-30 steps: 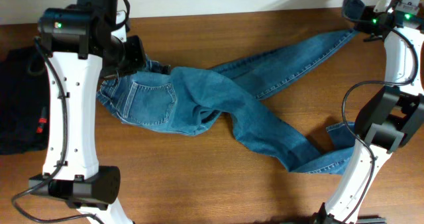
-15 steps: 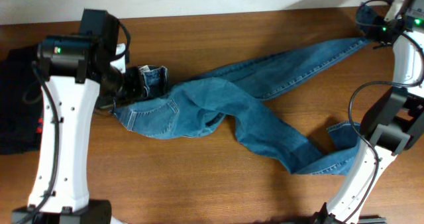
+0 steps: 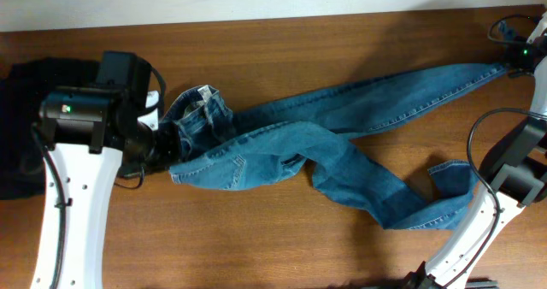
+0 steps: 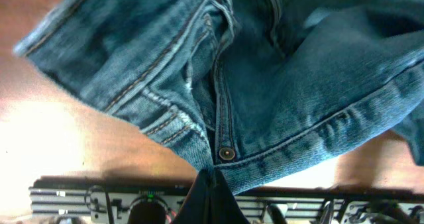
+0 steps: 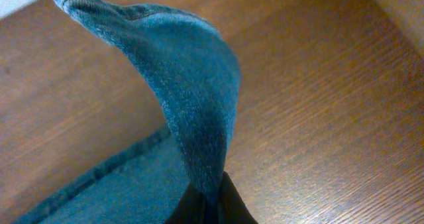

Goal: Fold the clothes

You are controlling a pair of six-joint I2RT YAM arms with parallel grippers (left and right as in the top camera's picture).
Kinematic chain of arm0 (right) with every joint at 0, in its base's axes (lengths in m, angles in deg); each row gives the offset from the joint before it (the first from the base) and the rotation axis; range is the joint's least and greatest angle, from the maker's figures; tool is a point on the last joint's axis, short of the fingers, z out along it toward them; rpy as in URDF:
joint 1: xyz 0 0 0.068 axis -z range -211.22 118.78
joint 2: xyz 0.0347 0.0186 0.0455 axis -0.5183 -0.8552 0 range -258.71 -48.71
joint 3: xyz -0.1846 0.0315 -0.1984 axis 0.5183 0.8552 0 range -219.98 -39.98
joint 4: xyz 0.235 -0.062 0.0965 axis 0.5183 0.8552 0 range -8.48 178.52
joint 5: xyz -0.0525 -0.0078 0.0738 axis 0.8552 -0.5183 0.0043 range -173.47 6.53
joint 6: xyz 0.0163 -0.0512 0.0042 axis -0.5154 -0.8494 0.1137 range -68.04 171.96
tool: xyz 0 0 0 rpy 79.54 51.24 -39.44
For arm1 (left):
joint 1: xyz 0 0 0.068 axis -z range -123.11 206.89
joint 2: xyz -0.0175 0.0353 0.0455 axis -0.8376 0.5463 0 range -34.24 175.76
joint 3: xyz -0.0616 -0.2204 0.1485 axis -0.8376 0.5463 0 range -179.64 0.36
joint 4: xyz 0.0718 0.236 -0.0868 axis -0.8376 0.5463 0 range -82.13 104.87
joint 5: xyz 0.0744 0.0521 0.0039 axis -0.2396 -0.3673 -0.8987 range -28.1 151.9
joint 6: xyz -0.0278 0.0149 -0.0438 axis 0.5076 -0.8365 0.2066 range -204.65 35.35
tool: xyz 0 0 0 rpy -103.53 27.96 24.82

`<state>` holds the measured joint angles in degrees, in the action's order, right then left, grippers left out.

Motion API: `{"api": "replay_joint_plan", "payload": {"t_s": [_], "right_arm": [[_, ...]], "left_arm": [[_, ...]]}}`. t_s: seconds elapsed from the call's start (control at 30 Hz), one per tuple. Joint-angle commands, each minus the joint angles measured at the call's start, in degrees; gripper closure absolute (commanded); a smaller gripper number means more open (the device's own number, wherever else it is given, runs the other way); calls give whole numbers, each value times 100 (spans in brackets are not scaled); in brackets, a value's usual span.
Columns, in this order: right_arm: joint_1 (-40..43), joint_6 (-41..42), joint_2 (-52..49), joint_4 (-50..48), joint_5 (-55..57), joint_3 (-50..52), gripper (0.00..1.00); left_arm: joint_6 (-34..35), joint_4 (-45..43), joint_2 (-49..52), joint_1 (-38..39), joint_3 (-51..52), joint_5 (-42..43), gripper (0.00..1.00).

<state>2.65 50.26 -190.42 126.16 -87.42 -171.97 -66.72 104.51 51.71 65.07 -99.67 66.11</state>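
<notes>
The blue denim jeans lie stretched across the wooden table. The waist is bunched at the left. One leg runs up to the far right, and the other curls toward the lower right. My left gripper is shut on the waistband, and in the left wrist view its jaws pinch the denim just below a metal button. My right gripper is shut on the end of the upper leg. In the right wrist view that cuff rises in a fold from the closed jaws.
A black garment lies at the table's left edge behind my left arm. My right arm's base stands at the lower right, close to the second leg's end. The table's far edge meets a pale wall.
My left gripper has dragged the waist toward the near side, rolling it over. My right gripper has moved right and nearer with the cuff, pulling that leg out straighter.
</notes>
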Motion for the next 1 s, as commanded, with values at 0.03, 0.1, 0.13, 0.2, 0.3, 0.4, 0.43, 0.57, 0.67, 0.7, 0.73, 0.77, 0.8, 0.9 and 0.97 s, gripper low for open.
{"api": "replay_joint_plan", "payload": {"t_s": [0.03,0.1,0.13,0.2,0.3,0.4,0.43,0.57,0.67,0.7,0.73,0.77,0.8,0.9,0.97], "right_arm": [[35,-109,-302,63,20,20,54],[39,-107,-302,90,92,20,39],[42,-107,-297,94,184,17,31],[39,-109,-289,111,442,-4,13],[39,-116,-264,236,597,-68,2],[37,-109,-227,348,590,-186,1],[28,-109,-186,391,588,-247,1],[-4,-107,111,485,387,-472,1],[-39,-76,463,669,61,-710,1],[-46,-37,555,717,52,-748,1],[-59,31,675,807,52,-798,1],[-72,68,778,896,48,-824,1],[-87,66,881,992,37,-826,1],[-170,63,1091,1394,-267,-826,1],[-247,61,1145,1773,-573,-828,1]], "left_arm": [[92,7,-83,7,463,-83,98],[87,7,-83,7,636,-83,89],[87,7,-83,7,706,-83,82],[85,7,-83,7,846,-79,48],[85,9,-85,7,1019,-55,29],[85,7,-85,7,1104,-63,29],[85,-13,-85,7,1102,-66,32],[85,-323,-168,7,1095,-186,37],[85,-713,-236,7,1095,-498,37],[85,-872,-236,7,1095,-654,37],[85,-1023,-232,7,1097,-761,37],[83,-1224,-214,7,1108,-817,36],[81,-1405,-203,7,1113,-837,36],[-282,-2216,-120,7,1182,-852,23],[-636,-2824,13,7,1211,-839,18]]}}
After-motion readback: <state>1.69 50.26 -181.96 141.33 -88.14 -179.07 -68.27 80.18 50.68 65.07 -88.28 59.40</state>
